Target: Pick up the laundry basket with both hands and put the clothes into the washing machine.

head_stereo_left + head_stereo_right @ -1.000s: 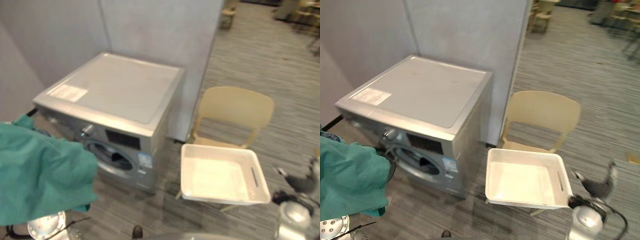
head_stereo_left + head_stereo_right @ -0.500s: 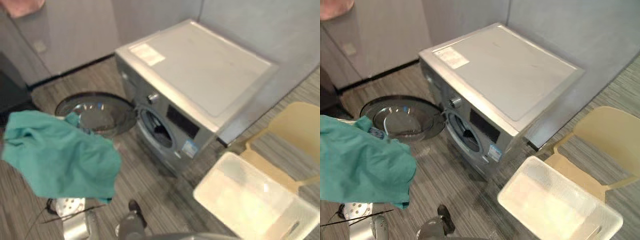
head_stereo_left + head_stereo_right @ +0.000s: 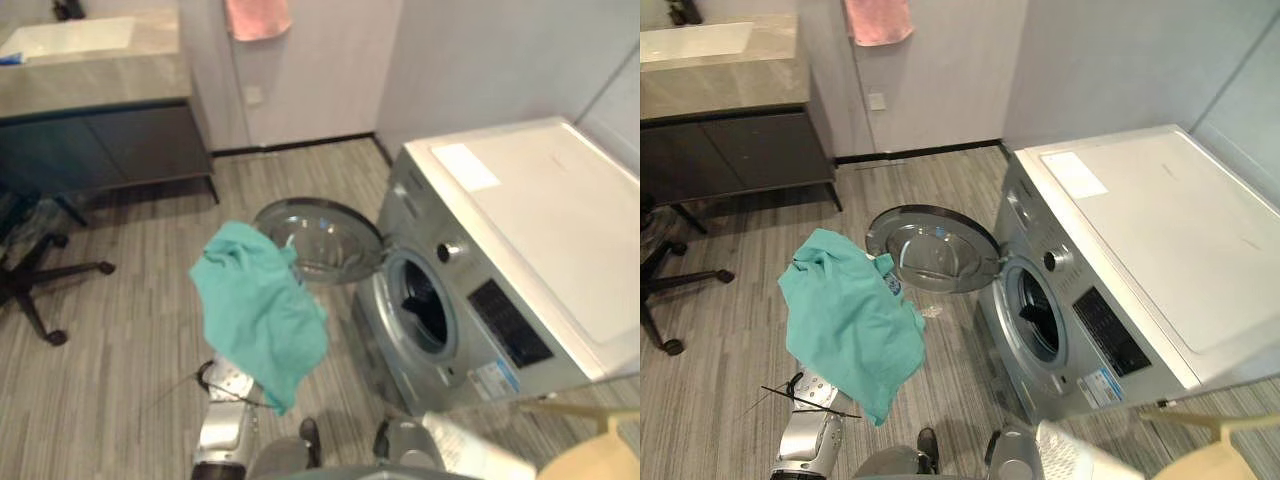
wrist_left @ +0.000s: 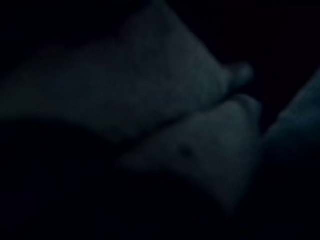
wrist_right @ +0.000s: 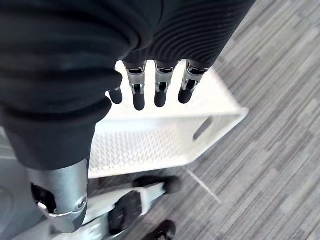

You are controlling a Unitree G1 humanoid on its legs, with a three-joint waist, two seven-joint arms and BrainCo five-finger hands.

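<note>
The teal cloth [image 3: 262, 312] hides the left robot hand, whose grip I cannot tell, left of the open door [image 3: 325, 238] of the washing machine [image 3: 540, 230]. The right robot hand [image 5: 159, 86] hangs slack-fingered above the basket [image 5: 165, 137]. Loosely draped, the cloth may slide onto the floor [image 3: 120, 330].

Eye views: even, bright light; the washing machine [image 3: 1140, 230] top reads pale and its door [image 3: 932, 250] carries reflections. Left wrist view: almost black, with dim folds of cloth [image 4: 200, 145] discernible. Right wrist view: brightly lit.

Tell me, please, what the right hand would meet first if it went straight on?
Probably the white basket: the right hand points at its rim, though depth is unclear.
</note>
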